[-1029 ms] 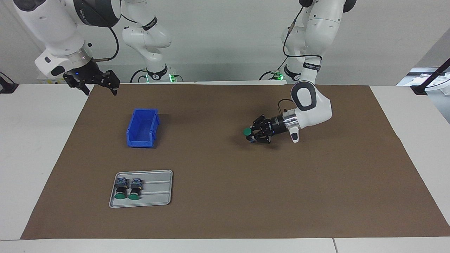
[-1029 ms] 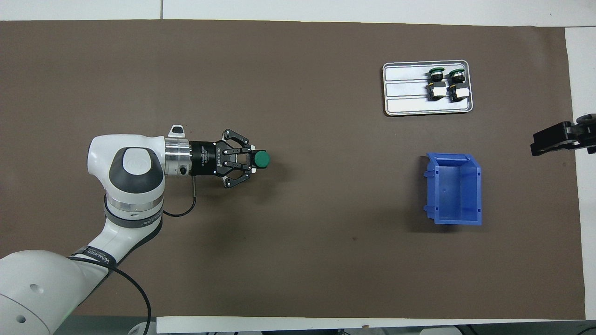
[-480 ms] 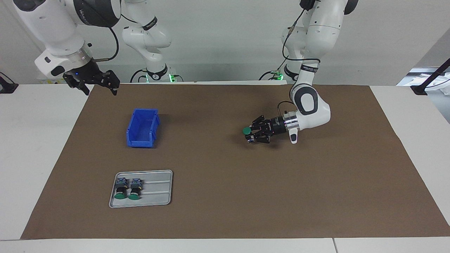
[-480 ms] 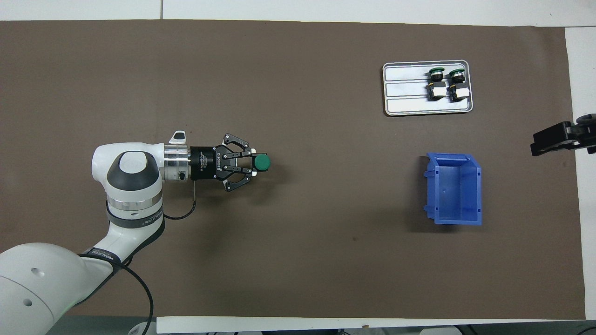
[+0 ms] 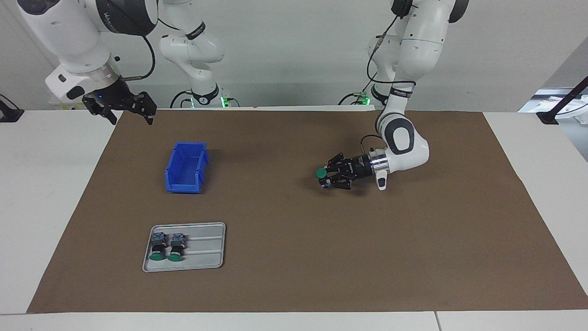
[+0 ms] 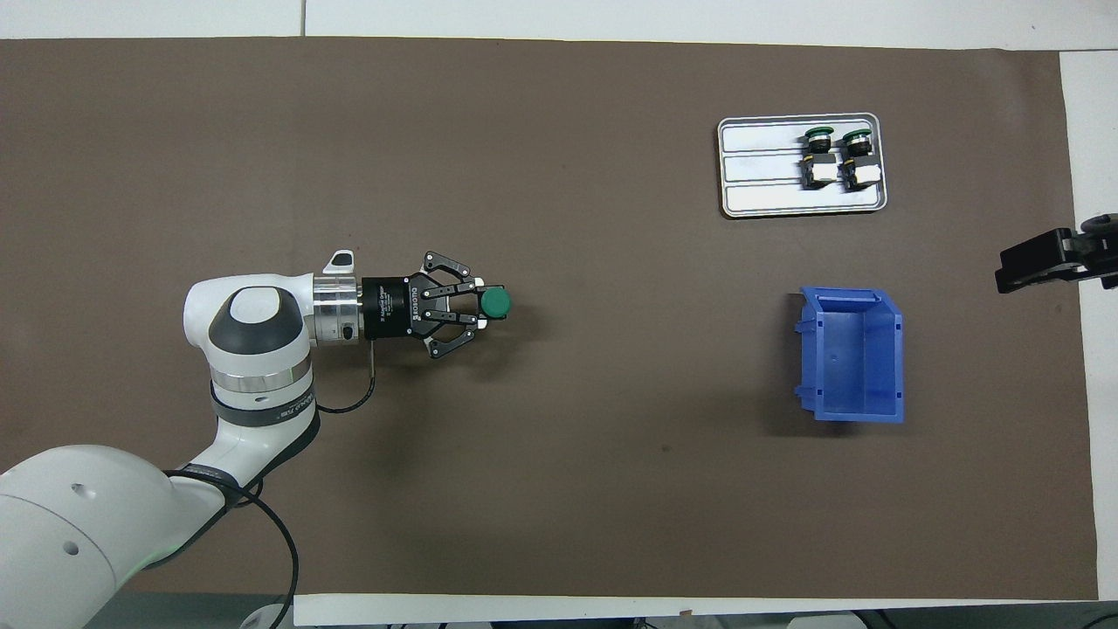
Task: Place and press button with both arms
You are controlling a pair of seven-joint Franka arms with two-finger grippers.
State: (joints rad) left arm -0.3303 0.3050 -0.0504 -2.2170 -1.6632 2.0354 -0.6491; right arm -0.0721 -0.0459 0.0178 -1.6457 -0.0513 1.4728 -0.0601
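Left hand grips button low over the mat; right hand idle.
Left hand lies near-horizontal, fingers clamped on the button's body, green cap up, toward the left arm's end of the desk. Right hand waits above the mat's side edge, fingers spread wide, holding nothing. Two more buttons lie in the tray; the blue bin sits nearer the robots than the tray.

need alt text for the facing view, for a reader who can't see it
The left gripper, low over the brown mat, is shut on a green-capped button. Toward the right arm's end of the table sit a blue bin and a grey tray holding two more buttons. The right gripper waits open above the mat's side edge.
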